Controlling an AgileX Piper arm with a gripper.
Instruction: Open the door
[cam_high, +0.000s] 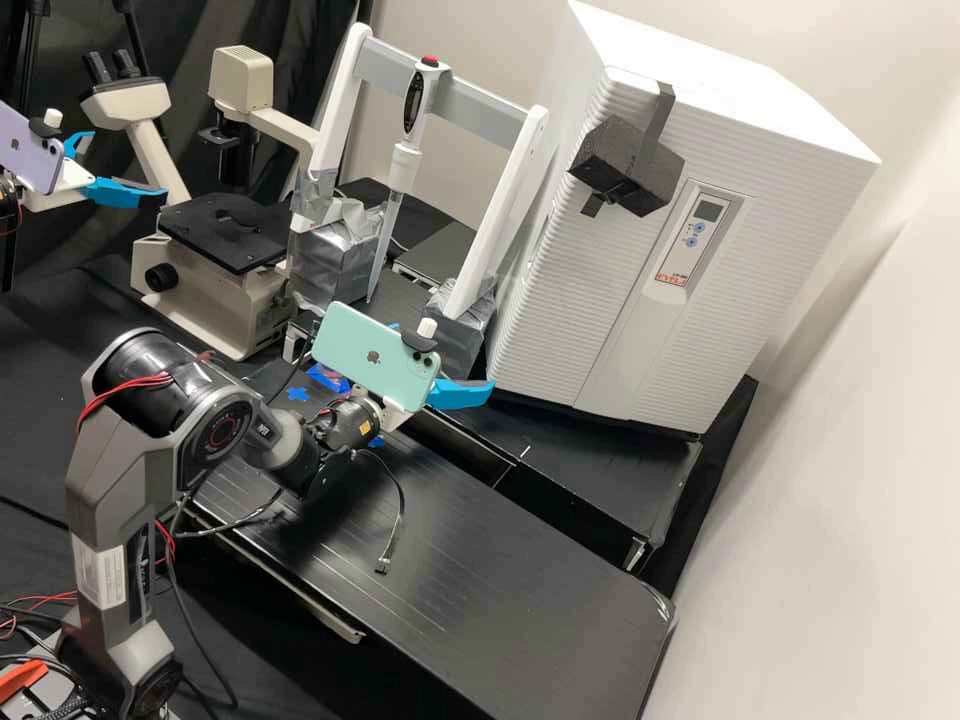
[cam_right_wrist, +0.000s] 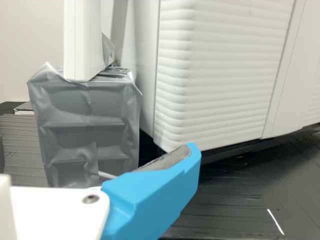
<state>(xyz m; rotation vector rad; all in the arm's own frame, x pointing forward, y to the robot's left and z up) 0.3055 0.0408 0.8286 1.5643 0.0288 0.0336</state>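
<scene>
The white ribbed door (cam_high: 570, 290) of the large white cabinet (cam_high: 760, 110) looks closed in the high view. My gripper (cam_high: 447, 352) is open above the bench, left of the door's lower left corner, with air between them. A mint-green phone hides part of its farther finger. In the wrist view the ribbed door (cam_right_wrist: 220, 75) has a narrow seam along its edge beside the cabinet's smooth side (cam_right_wrist: 144, 65). One blue finger of the gripper (cam_right_wrist: 152, 192) overlaps the door's lower corner in that view, its grey pad bare, holding nothing.
Close by stands a white frame on silver-taped blocks (cam_high: 460, 325), a pipette (cam_high: 405, 165) hanging in it. A microscope (cam_high: 215, 265) is farther left. A black foam block (cam_high: 625, 165) is strapped to the cabinet's upper front. A second arm's gripper (cam_high: 120, 190) shows at far left.
</scene>
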